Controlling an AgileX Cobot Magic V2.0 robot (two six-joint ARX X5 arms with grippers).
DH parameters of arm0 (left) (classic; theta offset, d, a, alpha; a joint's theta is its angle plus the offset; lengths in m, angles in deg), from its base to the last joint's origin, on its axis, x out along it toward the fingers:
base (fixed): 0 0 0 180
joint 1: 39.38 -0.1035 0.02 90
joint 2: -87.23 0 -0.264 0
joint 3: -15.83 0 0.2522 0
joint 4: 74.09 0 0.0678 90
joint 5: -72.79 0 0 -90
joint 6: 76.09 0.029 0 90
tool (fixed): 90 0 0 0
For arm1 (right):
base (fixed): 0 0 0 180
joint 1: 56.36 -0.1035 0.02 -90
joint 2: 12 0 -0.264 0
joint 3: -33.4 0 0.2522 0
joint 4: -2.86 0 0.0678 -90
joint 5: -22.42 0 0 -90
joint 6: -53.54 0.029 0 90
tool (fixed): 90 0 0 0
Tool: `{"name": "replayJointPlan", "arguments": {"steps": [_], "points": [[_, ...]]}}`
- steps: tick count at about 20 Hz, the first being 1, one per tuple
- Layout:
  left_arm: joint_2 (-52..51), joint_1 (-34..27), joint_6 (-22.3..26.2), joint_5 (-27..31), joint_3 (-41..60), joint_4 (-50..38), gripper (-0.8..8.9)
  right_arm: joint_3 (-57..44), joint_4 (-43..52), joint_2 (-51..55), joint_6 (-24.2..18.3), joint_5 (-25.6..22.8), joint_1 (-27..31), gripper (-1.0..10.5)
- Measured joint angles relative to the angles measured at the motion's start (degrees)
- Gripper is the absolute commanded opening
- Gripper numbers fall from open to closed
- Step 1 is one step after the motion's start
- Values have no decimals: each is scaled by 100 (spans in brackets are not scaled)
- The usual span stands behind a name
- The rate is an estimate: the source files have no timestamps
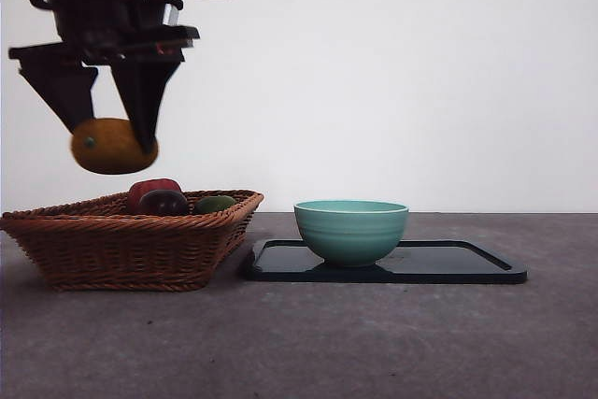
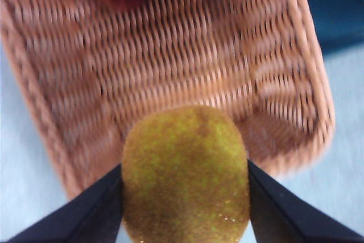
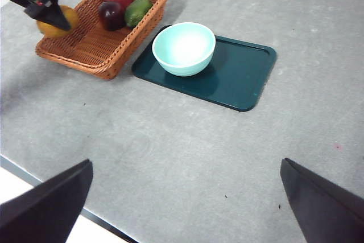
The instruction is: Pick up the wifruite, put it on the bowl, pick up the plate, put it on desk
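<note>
Nearest me, the left end effector (image 2: 185, 189) grips the fruit (image 2: 186, 174) above the basket (image 2: 170, 72); the right end effector (image 3: 187, 197) hangs open, apparently over bare table (image 3: 170, 152).

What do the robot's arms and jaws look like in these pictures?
The left gripper has two matte black, wedge-shaped jaws tapering to points, under a blocky black body with small green lights and a black cable. The right gripper shows the same plain black triangular jaws, with no markings visible.

Front camera looks level across the table at the woven brown wicker basket (image 1: 131, 240); left wrist hovers close above it; right wrist views it (image 3: 105, 32) from high, afar.
</note>
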Motion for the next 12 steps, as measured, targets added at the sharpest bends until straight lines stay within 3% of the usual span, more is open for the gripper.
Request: {"name": "replayJointPlan", "arguments": {"steps": [5,12], "points": [[109,0,-103,0,101,-680,204,0,-7,0,0,0,0,547],[1108,-31,-195,0,103,-1193,204,0,-9,0,4,0,0,547]]}}
